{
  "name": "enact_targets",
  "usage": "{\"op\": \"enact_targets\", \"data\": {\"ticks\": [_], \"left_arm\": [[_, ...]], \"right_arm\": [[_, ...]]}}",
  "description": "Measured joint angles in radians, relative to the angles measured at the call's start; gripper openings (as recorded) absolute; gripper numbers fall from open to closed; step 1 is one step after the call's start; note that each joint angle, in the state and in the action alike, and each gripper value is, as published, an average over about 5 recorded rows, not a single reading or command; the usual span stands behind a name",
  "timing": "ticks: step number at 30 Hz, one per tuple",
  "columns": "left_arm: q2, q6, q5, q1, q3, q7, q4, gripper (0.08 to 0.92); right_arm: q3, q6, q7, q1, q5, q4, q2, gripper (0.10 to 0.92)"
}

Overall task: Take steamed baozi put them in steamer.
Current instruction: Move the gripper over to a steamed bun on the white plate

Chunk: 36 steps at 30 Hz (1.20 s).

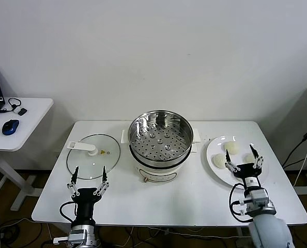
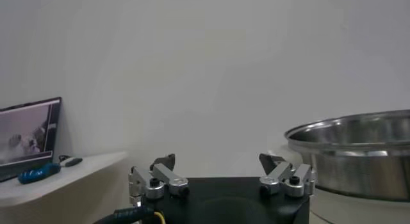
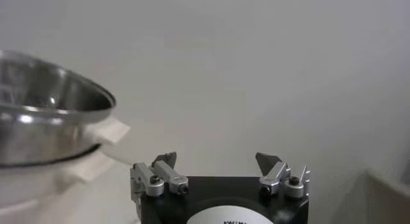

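The shiny round steel steamer (image 1: 160,140), with its perforated tray bare, stands mid-worktop (image 1: 195,201) near the back edge. The pale, smooth steamed baozi (image 1: 225,154) lie on a white plate (image 1: 213,169) towards the right edge. The right gripper (image 1: 243,160) hovers spread above that plate. The left gripper (image 1: 89,176), also spread, hangs near the front-left corner, over the rim of a flat glass lid (image 1: 93,156).

You have the steamer (image 1: 160,142) at the table's (image 1: 195,201) centre, the glass lid (image 1: 93,156) flat to its left, the plate (image 1: 219,173) to its right holding the baozi (image 1: 232,148). A side desk (image 1: 32,111) stands farther left.
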State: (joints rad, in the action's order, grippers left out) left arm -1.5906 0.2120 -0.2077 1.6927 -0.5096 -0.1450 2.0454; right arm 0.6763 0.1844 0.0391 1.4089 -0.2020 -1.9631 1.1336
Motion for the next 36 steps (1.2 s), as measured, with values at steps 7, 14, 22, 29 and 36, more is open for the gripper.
{"op": "enact_targets", "data": {"ticks": [7,14,22,29,36], "left_arm": [[0.003,0.003,0.012,-0.003,-0.003,0.0,-0.002,0.823],[0.003,0.006,0.02,-0.011,0.001,-0.001,-0.013,0.823],[0.011,0.008,0.035,-0.015,-0.001,0.0,-0.018,0.823],[0.02,0.012,0.052,-0.013,-0.011,0.002,-0.023,0.823],[0.025,0.007,0.074,-0.02,-0.022,0.007,-0.026,0.823]], "right_arm": [[-0.02,0.064,0.103,-0.1,-0.079,0.067,-0.177,0.823],[-0.107,0.099,0.215,-0.233,-0.096,0.163,-0.374,0.823],[-0.362,0.119,0.388,-0.489,-0.003,0.276,-0.591,0.823],[-0.765,0.103,0.545,-0.861,0.137,0.388,-0.709,0.823],[-1.219,0.057,0.678,-1.264,0.22,0.523,-0.742,0.823]]}}
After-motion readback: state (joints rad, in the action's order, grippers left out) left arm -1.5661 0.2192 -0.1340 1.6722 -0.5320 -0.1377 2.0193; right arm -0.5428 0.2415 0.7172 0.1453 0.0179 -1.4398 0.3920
